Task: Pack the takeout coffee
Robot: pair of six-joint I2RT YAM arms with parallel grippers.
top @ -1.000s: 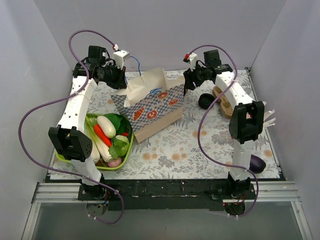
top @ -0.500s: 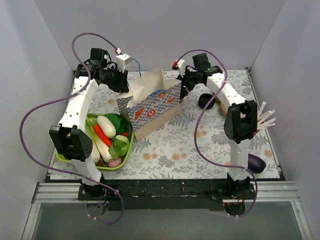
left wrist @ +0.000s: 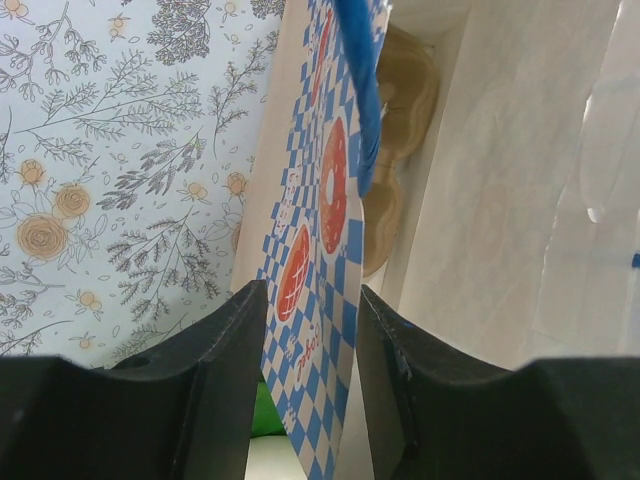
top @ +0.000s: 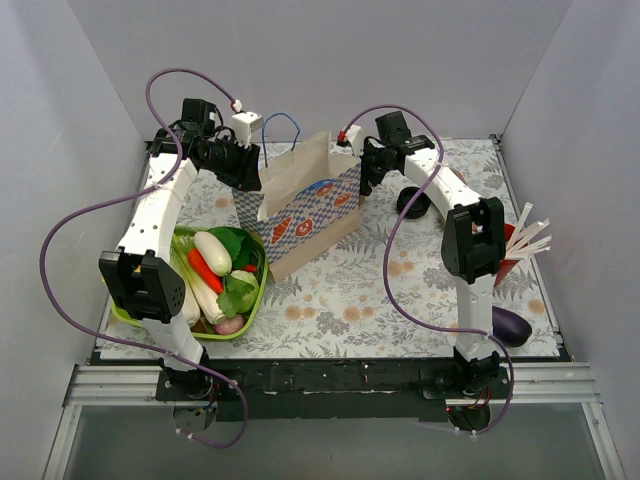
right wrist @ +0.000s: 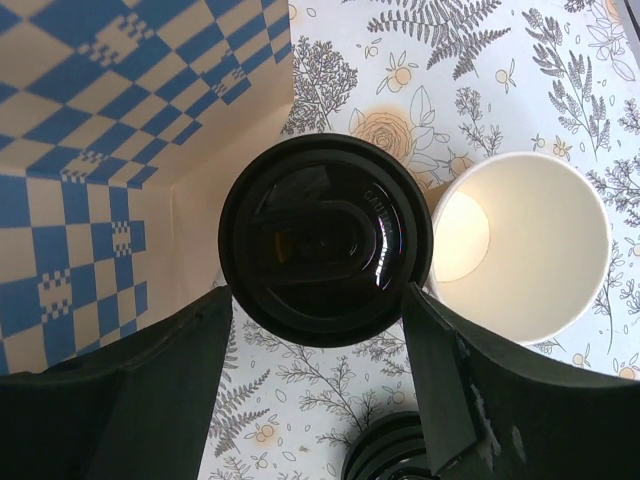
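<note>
The takeout coffee (right wrist: 325, 240) shows from above as a round black lid; its cup body is hidden underneath. My right gripper (right wrist: 318, 300) (top: 368, 172) points down over it, open, a fingertip at each side of the lid's near half, close beside the checked paper bag (right wrist: 90, 120) (top: 305, 205). My left gripper (left wrist: 310, 290) (top: 248, 170) is open at the bag's far left rim, with the blue-checked wall (left wrist: 330, 200) standing loose between the jaws. In the top view the arm hides the coffee.
An uncovered paper cup (right wrist: 520, 245) with a white inside stands right of the coffee. A loose black lid (right wrist: 390, 455) (top: 412, 203) lies near it. A green tray (top: 263, 285) of vegetables sits left of the bag. A red cup of white sticks (top: 510, 245) and a purple item (top: 512, 325) are at the right.
The left jaws have opened at the bag's rim. The right gripper has swung left to the bag's side and opened wider. The bag now stands more upright.
</note>
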